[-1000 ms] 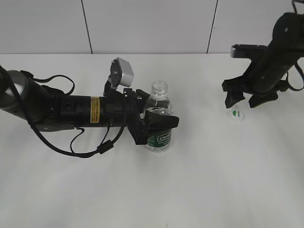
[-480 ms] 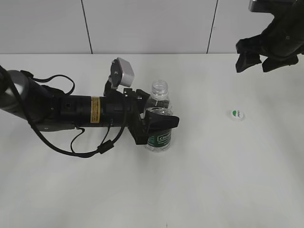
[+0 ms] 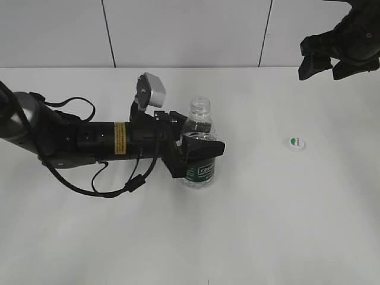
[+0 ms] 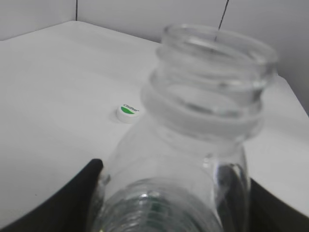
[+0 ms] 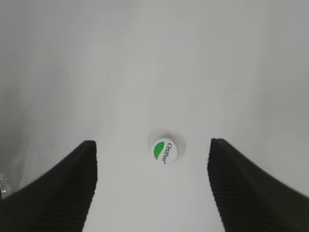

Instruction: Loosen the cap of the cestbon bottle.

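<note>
Currently:
Left gripper [image 3: 199,155]: clamped around upright, uncapped cestbon bottle [image 3: 198,142].
Cap [image 3: 296,143]: on table [image 3: 285,225], bottle's 3 o'clock.
Right gripper [image 3: 323,61]: raised, jaws wide apart, empty.

the cestbon bottle [image 3: 198,145] stands upright on the white surface, clear and ribbed with a dark green label, its threaded neck open. the cap [image 3: 296,143], white with a green half-disc, lies flat well apart to its right.

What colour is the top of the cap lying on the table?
The cap is white with a green half-disc and dark lettering, clearest in the right wrist view.
</note>
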Controlling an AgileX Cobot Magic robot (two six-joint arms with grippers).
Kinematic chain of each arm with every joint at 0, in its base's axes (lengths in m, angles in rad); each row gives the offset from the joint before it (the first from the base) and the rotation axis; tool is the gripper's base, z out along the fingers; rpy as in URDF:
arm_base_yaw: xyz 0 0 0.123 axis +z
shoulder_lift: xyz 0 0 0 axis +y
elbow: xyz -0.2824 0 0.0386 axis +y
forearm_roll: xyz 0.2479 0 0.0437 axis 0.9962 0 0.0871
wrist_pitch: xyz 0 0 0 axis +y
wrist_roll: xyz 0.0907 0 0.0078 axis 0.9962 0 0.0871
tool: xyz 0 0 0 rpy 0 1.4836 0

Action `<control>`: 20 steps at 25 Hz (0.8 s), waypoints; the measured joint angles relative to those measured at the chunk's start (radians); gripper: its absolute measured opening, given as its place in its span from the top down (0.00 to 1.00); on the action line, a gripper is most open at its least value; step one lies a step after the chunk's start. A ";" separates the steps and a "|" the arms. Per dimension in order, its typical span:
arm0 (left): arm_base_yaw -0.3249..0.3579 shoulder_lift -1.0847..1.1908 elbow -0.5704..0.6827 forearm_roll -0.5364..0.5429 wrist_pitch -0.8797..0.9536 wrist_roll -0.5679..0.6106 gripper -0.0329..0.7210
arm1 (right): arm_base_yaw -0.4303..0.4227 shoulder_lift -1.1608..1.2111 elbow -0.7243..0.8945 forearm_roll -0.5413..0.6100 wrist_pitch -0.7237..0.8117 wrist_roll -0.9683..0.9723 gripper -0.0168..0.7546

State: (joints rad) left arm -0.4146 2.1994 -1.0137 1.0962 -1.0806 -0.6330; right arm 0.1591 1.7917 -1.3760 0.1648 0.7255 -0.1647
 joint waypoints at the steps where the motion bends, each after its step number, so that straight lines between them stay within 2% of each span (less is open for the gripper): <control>1: 0.000 0.001 0.000 -0.005 -0.003 0.004 0.38 | 0.000 0.000 0.000 0.000 0.001 -0.001 0.27; 11: 0.000 0.010 -0.003 -0.067 -0.022 0.041 0.38 | 0.000 0.000 0.000 0.000 0.000 -0.001 0.27; 16: 0.000 0.011 -0.003 -0.066 -0.024 0.049 0.38 | 0.000 0.000 0.000 0.000 -0.002 -0.001 0.27; 20: 0.000 0.011 -0.021 -0.027 -0.017 0.053 0.38 | 0.000 0.000 0.000 0.000 -0.007 -0.001 0.27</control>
State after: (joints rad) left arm -0.4146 2.2105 -1.0344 1.0697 -1.0975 -0.5801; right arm 0.1591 1.7917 -1.3760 0.1648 0.7190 -0.1660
